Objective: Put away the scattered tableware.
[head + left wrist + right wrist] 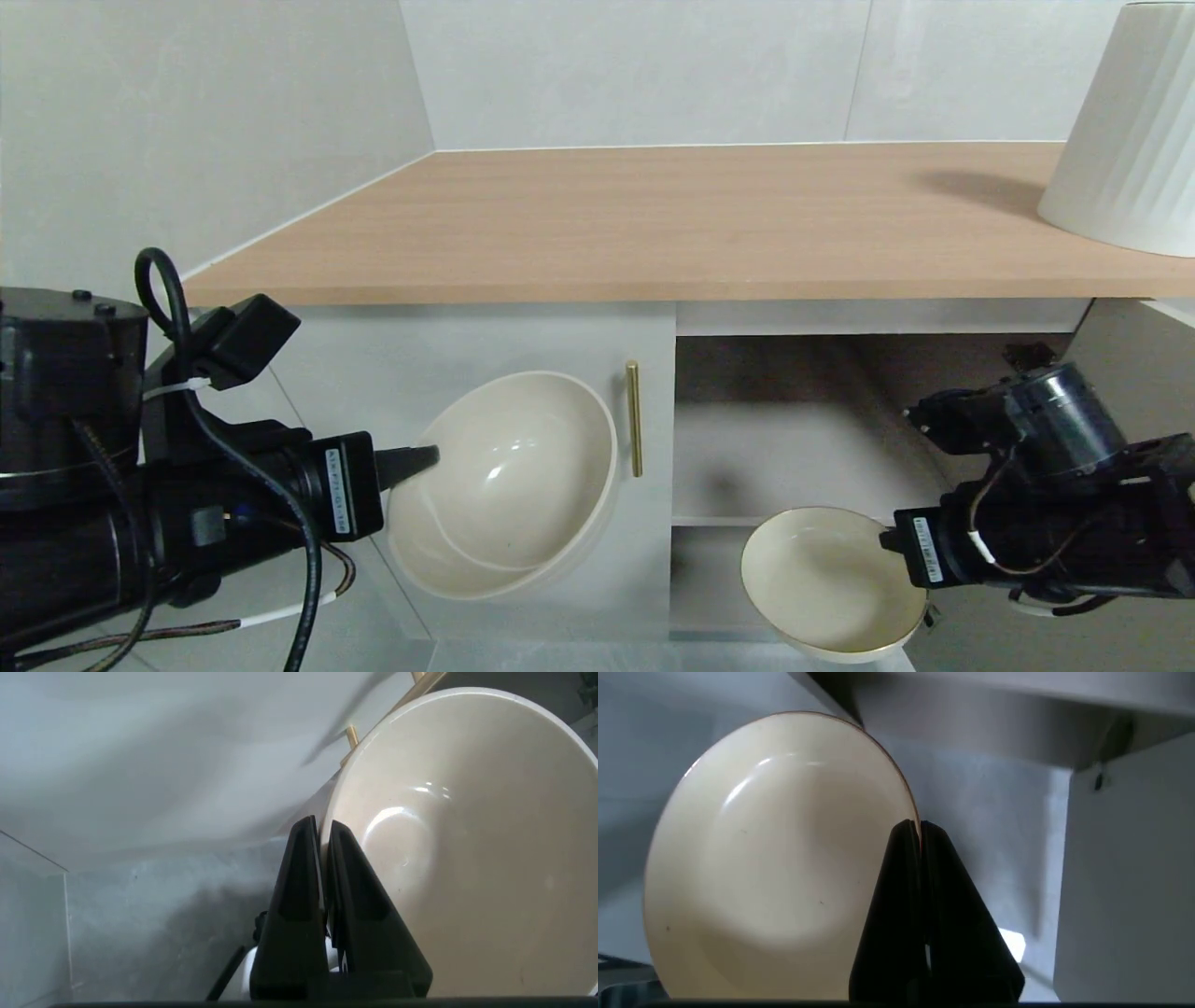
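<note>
Two cream bowls, one per arm. Fingers of the left gripper (425, 462) pinch the rim of the larger bowl (509, 481) before the closed cabinet door (373, 373). Fingers of the right gripper (887, 539), apparently likewise, clamp the smaller bowl (826, 579) before the open cabinet shelf (775, 448).

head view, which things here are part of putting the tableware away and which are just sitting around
Job: large bowl in the left jaws; small bowl in the right jaws; open cupboard.
Just sitting around: lampshade; countertop; closed door with its gold handle.
</note>
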Motion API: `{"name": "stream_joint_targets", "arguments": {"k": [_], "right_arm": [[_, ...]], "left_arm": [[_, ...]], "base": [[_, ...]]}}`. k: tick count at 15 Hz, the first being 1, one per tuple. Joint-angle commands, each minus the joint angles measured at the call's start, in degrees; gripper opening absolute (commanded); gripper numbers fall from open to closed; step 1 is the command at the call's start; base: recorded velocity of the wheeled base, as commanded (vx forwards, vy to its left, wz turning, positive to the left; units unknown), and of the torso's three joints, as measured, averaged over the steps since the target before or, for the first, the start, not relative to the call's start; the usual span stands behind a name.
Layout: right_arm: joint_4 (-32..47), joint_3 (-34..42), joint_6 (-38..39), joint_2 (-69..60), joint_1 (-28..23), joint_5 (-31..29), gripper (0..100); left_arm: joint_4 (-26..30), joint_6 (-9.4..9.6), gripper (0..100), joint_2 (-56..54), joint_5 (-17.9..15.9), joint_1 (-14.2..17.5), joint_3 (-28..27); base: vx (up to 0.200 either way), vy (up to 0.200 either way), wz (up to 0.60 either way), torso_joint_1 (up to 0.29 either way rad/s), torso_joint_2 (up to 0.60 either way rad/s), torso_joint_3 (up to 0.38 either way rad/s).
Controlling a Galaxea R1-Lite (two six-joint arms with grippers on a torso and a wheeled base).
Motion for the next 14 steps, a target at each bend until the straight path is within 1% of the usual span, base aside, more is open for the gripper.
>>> {"name": "stream_joint_targets", "arguments": {"k": [1, 2, 4, 6, 8, 10, 11, 12, 13, 14], "right_arm": [[-5.0, 1.4, 0.2, 10.4, -1.0, -0.1, 0], [-6.5, 1.5, 0.3, 11.8, -1.6, -0.1, 0], [-13.0, 1.2, 2.4, 18.2, -4.2, -0.1, 0], [-21.1, 0.8, 2.7, 24.0, -6.3, -0.4, 0], [-31.1, 0.9, 2.7, 29.3, -8.0, -1.4, 0], [-37.8, 0.3, 2.7, 33.3, -9.2, -2.9, 0], [-39.2, 0.0, 2.7, 34.2, -9.5, -3.6, 0], [-41.3, -1.4, 2.7, 37.2, -10.2, -6.5, 0], [-41.7, -2.6, 2.7, 38.6, -10.6, -8.3, 0], [-41.8, -2.8, 2.7, 38.8, -10.7, -8.5, 0]], "left_arm": [[0.0, -0.01, 0, 0.1, 0.0, 0.0, 0.0], [0.0, -0.01, 0, 0.1, 0.0, 0.0, 0.0], [0.0, -0.01, 0, 0.1, 0.0, 0.0, 0.0], [0.0, -0.01, 0, 0.3, 0.0, 0.0, 0.0], [0.0, -0.01, 0, 0.7, 0.0, 0.0, 0.0], [0.0, -0.01, 0, 0.8, -0.1, 0.0, 0.0], [0.0, -0.01, 0, 0.8, -0.1, 0.0, 0.0], [0.0, -0.01, 0, 1.0, -0.1, 0.0, 0.0], [0.0, -0.01, 0, 1.0, -0.1, 0.0, 0.0], [0.0, -0.01, 0, 1.0, -0.1, 0.0, 0.0]], "base": [[0.0, 0.0, 0.0, 0.0, 0.0, 0.0], [0.0, 0.0, 0.0, 0.0, 0.0, 0.0], [0.0, 0.0, 0.0, 0.0, 0.0, 0.0], [0.0, 0.0, 0.0, 0.0, 0.0, 0.0], [0.0, 0.0, 0.0, 0.0, 0.0, 0.0], [0.0, 0.0, 0.0, 0.0, 0.0, 0.0], [0.0, 0.0, 0.0, 0.0, 0.0, 0.0], [0.0, 0.0, 0.0, 0.0, 0.0, 0.0], [0.0, 0.0, 0.0, 0.0, 0.0, 0.0], [0.0, 0.0, 0.0, 0.0, 0.0, 0.0]]}}
